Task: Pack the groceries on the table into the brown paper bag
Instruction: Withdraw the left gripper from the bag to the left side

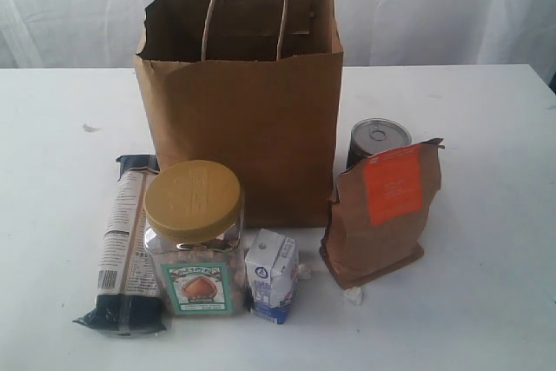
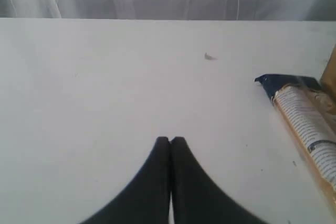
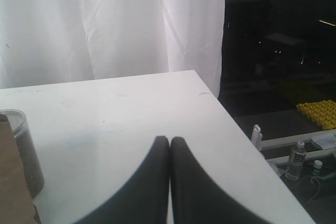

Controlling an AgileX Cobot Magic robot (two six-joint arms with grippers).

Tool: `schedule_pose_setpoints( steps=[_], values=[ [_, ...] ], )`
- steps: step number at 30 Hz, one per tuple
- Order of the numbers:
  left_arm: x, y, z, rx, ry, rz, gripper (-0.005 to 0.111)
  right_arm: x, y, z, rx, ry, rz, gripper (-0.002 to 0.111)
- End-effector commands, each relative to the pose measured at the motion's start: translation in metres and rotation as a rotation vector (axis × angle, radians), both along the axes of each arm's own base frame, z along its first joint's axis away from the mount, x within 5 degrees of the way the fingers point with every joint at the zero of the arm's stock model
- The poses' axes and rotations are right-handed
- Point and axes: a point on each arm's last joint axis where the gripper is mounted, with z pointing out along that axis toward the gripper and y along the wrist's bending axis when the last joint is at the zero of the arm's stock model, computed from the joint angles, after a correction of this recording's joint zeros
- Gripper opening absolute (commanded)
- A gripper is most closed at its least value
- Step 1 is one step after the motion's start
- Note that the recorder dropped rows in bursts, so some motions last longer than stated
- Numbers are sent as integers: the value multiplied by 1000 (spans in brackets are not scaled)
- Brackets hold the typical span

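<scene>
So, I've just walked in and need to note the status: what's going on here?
Nothing is being handled at this moment. The left gripper and right gripper are both shut and empty over the white table. The brown paper bag stands upright and open. Five groceries sit by it, unpacked: the long packet lying flat, the nut jar, the small carton, the brown pouch and, behind that, the tin can.

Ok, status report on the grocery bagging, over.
Left gripper shut, empty; right gripper shut, empty. Brown paper bag upright, mouth open. Packet, nut jar, carton, pouch, can on table, unpacked. Nothing blocking bag mouth.
</scene>
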Motion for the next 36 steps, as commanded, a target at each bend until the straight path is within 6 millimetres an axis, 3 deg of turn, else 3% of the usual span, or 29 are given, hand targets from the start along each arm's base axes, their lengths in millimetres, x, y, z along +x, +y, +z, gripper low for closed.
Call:
schedule_pose_setpoints(
  steps=[1, 10, 28, 31, 36],
  values=[
    [-2, 1, -6, 31, 63, 5, 0, 0, 0, -1, -1, 7, -2, 0],
    [-2, 0, -7, -98, 59, 22, 0, 0, 0, -1, -1, 7, -2, 0],
    [-2, 0, -7, -89, 60, 20, 0, 1, 0, 0, 2, -4, 2, 0],
    [-2, 0, -7, -89, 60, 20, 0, 2, 5, 7, 145, -95, 48, 0],
    [-2, 0, -7, -89, 60, 20, 0, 1, 14, 24, 670, -319, 174, 0]
  ],
)
